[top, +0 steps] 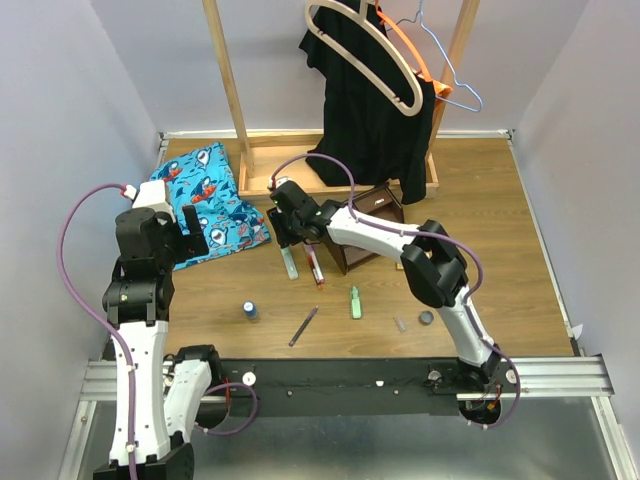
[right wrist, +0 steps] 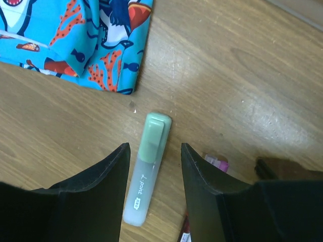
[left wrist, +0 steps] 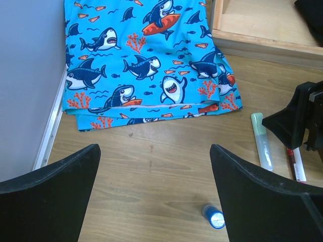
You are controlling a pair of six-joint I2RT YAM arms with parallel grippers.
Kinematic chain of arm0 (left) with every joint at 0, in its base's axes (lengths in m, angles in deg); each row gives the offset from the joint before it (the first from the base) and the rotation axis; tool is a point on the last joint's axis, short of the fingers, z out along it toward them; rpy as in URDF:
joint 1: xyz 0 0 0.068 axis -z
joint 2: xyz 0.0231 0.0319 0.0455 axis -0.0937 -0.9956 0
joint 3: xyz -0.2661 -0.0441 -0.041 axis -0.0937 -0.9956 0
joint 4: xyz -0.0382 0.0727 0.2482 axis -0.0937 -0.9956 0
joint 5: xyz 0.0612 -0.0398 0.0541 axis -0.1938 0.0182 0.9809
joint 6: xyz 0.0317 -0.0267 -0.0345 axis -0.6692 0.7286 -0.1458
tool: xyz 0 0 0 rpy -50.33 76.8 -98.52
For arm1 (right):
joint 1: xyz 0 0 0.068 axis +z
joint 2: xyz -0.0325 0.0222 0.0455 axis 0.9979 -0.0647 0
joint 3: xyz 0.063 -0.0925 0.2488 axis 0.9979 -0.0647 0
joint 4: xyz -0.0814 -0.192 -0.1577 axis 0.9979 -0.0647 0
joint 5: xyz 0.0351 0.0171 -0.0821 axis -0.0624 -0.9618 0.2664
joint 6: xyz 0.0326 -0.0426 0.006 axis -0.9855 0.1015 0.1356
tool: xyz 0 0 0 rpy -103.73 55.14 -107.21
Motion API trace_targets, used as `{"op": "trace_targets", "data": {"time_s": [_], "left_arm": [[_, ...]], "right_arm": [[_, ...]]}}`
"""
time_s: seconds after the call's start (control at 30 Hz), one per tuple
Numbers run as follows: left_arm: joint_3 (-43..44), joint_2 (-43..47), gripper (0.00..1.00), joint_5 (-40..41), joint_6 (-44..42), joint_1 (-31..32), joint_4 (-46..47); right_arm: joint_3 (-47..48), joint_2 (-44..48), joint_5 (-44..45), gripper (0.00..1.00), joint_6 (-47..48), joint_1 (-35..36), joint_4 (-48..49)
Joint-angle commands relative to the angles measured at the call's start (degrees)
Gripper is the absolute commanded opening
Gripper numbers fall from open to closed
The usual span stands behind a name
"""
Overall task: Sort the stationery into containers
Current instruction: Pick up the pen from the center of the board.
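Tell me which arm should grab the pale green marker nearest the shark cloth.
Right. The right gripper hangs directly over the pale green marker, jaws open either side; the left gripper sits open over the table, farther off.

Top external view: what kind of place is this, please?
Probably a robot test cell, not a home: plain pale walls box in a wood-look table, a metal mounting rail runs along its near edge, and props such as a wooden clothes rack and a shark-print cloth are set out.
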Motion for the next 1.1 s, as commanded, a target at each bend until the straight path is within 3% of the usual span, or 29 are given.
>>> {"op": "trace_targets", "data": {"time_s": [0.0, 1.07], "left_arm": [[-1.0, 0.6, 0.99, -0.5, 0.0, -0.4, -0.7], [-2.5, 0.3, 0.99, -0.3, 0.2, 1.5, -1.7]], "right_arm": [[0.4, -1.5, 3.3, 0.53, -1.3, 1.5, -3.5], [1.2, -8.4, 5.7, 0.52, -0.8, 2.7, -2.2]]}}
